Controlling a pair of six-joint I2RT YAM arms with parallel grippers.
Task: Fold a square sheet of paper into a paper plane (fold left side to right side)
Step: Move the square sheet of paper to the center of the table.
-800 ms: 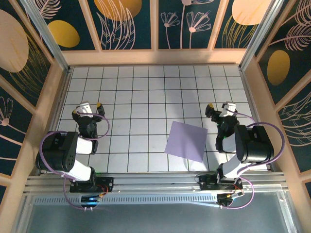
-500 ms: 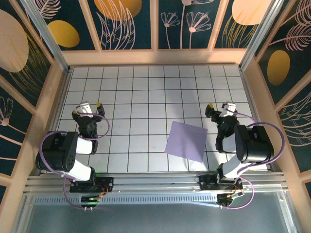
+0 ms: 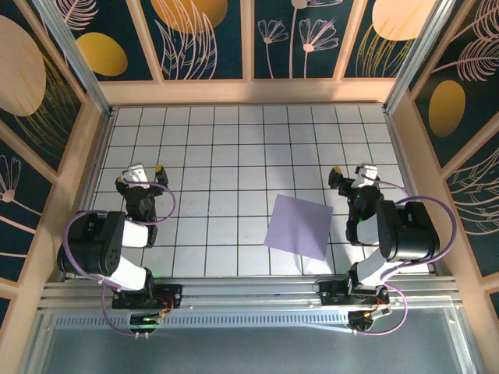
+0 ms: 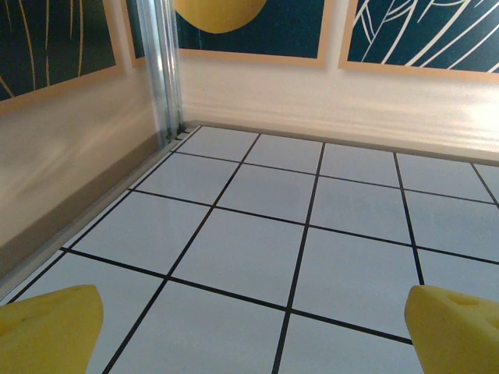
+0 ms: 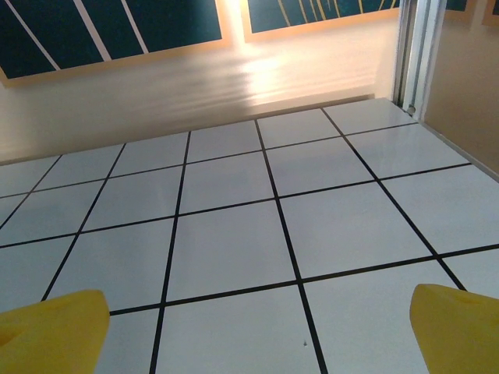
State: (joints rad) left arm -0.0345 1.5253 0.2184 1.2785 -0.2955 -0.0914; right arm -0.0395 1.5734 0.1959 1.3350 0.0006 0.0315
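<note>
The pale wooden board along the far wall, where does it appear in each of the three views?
Top external: the pale wooden board runs across, just above the white grid tiles.
Left wrist: the board crosses the upper half, behind the tiles.
Right wrist: the board crosses the upper third.
Shared landmark: the white grid tiles.

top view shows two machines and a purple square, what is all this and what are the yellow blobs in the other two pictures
Those are two robot arms bolted at the near edge of a tiled table. The top picture comes from a fixed camera above and behind them; the other two from a camera on each wrist, and the yellow blobs are its fingertips. The left gripper and right gripper are open, holding nothing. The square sheet of paper lies flat and unfolded, nearer the right arm.
</note>
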